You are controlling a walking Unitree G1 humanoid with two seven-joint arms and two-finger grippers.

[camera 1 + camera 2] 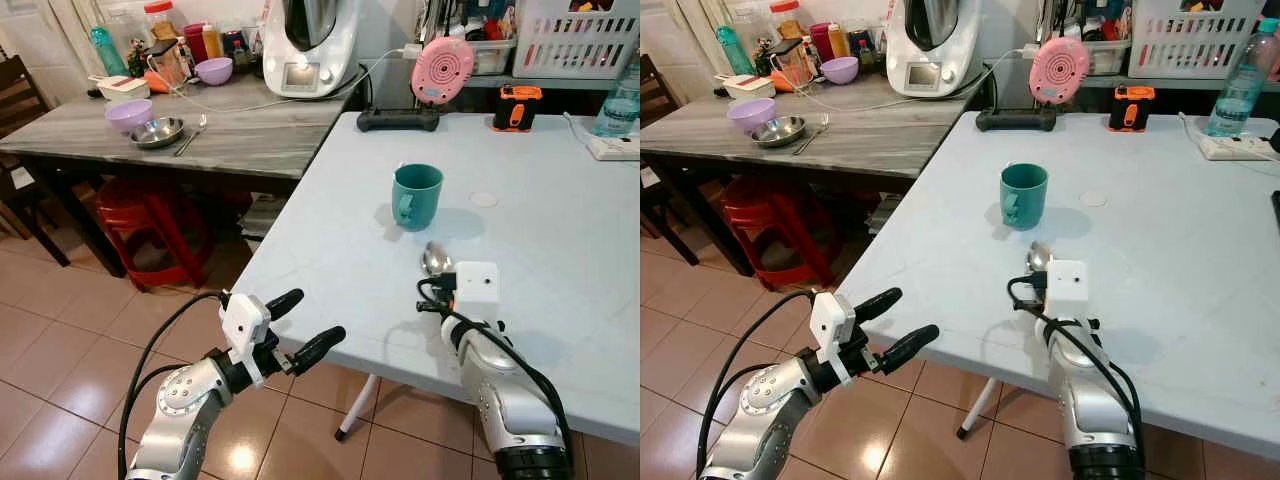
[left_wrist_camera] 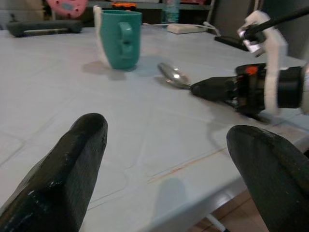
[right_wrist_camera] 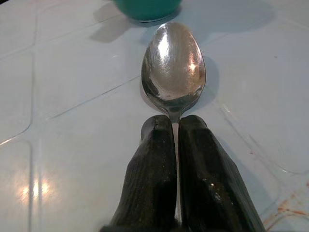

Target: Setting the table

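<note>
A steel spoon point(image 3: 174, 63) lies low over the white table point(image 1: 560, 250), its bowl pointing at a teal mug point(image 1: 416, 195). My right gripper point(image 3: 175, 121) is shut on the spoon's handle, just behind the bowl, near the table's front edge. The mug stands upright a short way beyond the spoon point(image 1: 436, 258), its handle turned toward me. My left gripper point(image 1: 315, 317) hangs open off the table's left front edge, above the tiled floor, with nothing between its fingers point(image 2: 82, 159). From the left wrist I see the mug point(image 2: 119, 38), the spoon point(image 2: 174, 76) and the right gripper holding it.
A grey table point(image 1: 250, 135) to the left carries a purple bowl point(image 1: 128, 113), a steel bowl point(image 1: 157, 132), a spoon and a kitchen machine point(image 1: 308, 45). Red stools point(image 1: 150, 225) stand beneath it. A pink disc point(image 1: 442, 68), an orange device point(image 1: 517, 106), a bottle point(image 1: 1236, 85) and a power strip line the white table's far edge.
</note>
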